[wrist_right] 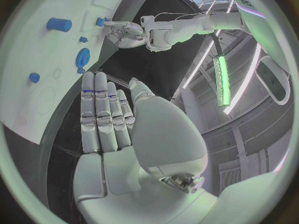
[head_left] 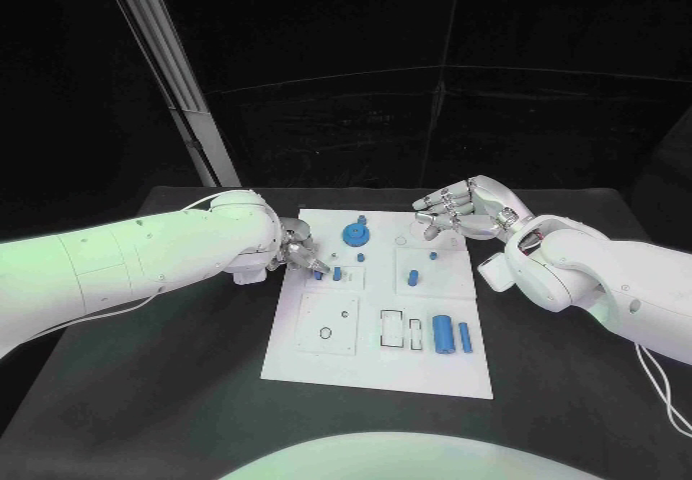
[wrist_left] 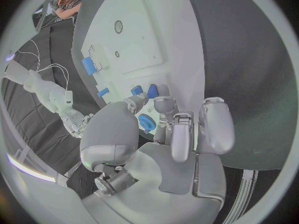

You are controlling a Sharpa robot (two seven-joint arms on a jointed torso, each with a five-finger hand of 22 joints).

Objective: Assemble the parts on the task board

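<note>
The left hand [head_left: 299, 252] sits at the board's [head_left: 378, 370] nine-o'clock edge, its fingers drawn close round a small blue part [head_left: 319, 273]; whether they actually pinch it, I cannot tell. The right hand [head_left: 464, 210] hovers off the one-o'clock corner, fingers straight and holding nothing. A blue gear [head_left: 356, 235] stands at twelve, a cylinder [head_left: 446, 336] lies near four.

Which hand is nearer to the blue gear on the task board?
Left. The left hand is at the board's left edge, just beside the blue gear. The right hand hovers past the task board at its far right corner, farther away.
</note>
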